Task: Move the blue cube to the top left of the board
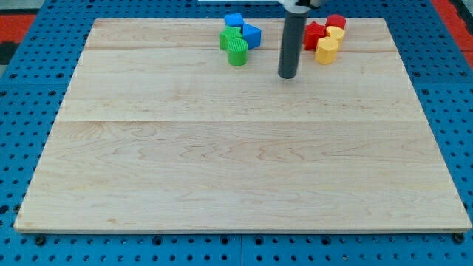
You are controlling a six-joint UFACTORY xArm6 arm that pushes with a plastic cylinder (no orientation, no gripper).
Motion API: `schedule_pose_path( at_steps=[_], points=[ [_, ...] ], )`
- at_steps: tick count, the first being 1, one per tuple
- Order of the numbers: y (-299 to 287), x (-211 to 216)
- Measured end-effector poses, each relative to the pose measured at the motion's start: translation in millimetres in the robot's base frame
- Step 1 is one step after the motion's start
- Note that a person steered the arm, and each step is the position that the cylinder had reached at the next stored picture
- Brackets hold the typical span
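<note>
Approaching: our tip (287, 75) holds nothing, fingerless, at four o'clock from the blue cube (234, 21); next, circle right, push toward nine o'clock.

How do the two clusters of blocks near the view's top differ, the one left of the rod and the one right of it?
The left cluster holds blue and green blocks; the right cluster holds red and yellow ones. My tip stands between them, below both and touching neither. The left cluster's green cylinder reaches lower than the right cluster's yellow block. Both clusters sit near the board's top edge.
</note>
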State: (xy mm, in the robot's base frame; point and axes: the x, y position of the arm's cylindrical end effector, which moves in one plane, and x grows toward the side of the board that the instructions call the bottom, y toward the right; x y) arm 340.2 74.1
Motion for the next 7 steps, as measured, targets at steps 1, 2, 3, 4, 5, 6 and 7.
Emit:
schedule_pose_path(
  at_steps=[1, 2, 3, 4, 5, 6, 7],
  points=[
    [11, -1],
    [10, -38],
    [17, -93],
    [0, -138],
    [-55, -146],
    [-88, -133],
    [-78, -125]
  ],
)
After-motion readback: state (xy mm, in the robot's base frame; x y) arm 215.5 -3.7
